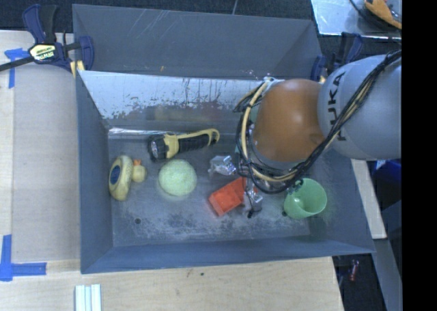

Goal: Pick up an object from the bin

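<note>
Orange-red block [226, 198] in grey bin [94, 166], beside tool [251, 201] of unclear state; green cup [305, 199] alongside.

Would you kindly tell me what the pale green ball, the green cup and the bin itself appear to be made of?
The pale green ball looks felt-covered or foam: its surface is matt and slightly fuzzy. The green cup seems to be smooth moulded plastic, with an even colour and a slight sheen. The bin looks like grey sheet metal, scratched and rust-stained on its back wall.
</note>
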Controlling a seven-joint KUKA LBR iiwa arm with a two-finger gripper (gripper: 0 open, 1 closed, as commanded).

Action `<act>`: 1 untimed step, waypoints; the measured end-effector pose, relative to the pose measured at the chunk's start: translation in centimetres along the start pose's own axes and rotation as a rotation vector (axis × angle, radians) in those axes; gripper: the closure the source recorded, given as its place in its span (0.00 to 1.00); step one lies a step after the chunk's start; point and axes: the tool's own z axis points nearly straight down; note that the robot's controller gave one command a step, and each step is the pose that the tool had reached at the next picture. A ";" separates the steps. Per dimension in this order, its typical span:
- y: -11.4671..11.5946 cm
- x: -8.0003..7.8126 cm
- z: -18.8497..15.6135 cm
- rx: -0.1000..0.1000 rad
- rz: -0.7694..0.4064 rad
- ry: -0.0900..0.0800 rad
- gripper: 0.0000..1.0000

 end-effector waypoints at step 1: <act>0.3 4.2 0.6 -0.003 0.217 -0.001 1.00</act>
